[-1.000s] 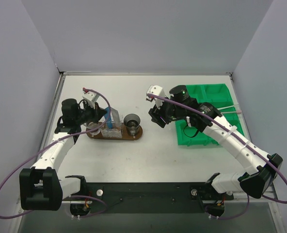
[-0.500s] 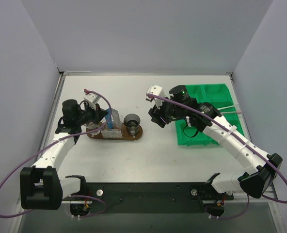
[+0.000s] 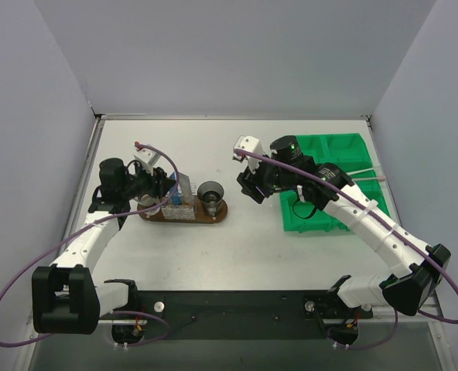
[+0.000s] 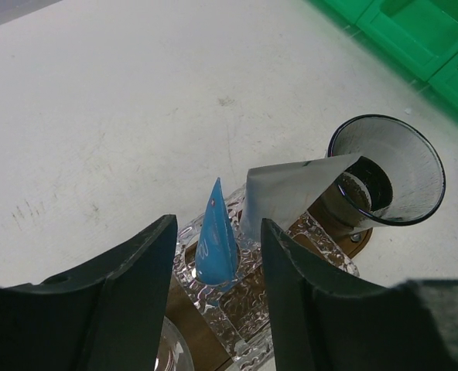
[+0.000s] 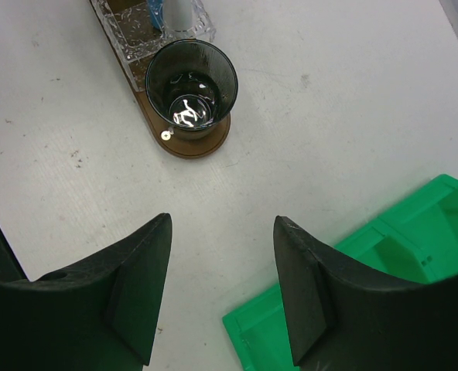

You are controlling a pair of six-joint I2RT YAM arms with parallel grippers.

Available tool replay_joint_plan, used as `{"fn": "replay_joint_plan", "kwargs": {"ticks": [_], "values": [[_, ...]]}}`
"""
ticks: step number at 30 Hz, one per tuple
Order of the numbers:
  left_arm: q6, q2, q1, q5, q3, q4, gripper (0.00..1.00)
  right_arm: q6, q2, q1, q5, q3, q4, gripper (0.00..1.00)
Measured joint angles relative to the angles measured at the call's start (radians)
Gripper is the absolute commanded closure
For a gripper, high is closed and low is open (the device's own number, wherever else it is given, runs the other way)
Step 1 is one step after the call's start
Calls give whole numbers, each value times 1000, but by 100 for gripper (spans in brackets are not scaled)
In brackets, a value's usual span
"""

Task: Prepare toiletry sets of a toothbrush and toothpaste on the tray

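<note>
Our left fingers have edged right over the tray. Spread, they straddle the toothpaste, which stands upright in the glass holder, probably just let go. Our right fingers, parted and empty, hover between tray and bin.

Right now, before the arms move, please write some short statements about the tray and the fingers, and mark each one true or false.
1. The dark glass cup stands on the wooden tray. True.
2. The right fingers grip that cup. False: they are open, with nothing between them.
3. The blue toothpaste tube stands in the clear textured holder. True.
4. The green bin lies left of the tray. False: it lies to its right.
5. The left fingers are open, one on each side of that tube. True.
</note>
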Motion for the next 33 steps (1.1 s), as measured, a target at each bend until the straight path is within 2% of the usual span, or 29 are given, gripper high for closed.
{"fn": "replay_joint_plan", "kwargs": {"ticks": [2,8,13,15,17,22,29,33], "values": [[0,0,0,-3,0,-1,35,0,0,-1,3,0,0,50],[16,-30,0,-26,22,-43,30,-1,0,-23,61,0,0,49],[25,-86,3,-43,82,-90,26,5,-4,-92,114,-15,-2,48],[26,-110,4,-47,100,-113,22,9,-5,-125,130,-27,-12,41],[26,-135,6,-55,116,-139,21,17,-6,-164,141,-37,-24,38],[29,-185,7,-86,171,-230,18,25,-37,-298,150,-60,-63,37],[55,-220,7,-93,257,-356,17,21,-100,-560,147,-66,-117,37],[83,-222,7,-83,282,-426,17,4,-97,-658,150,-67,-140,37]]}}
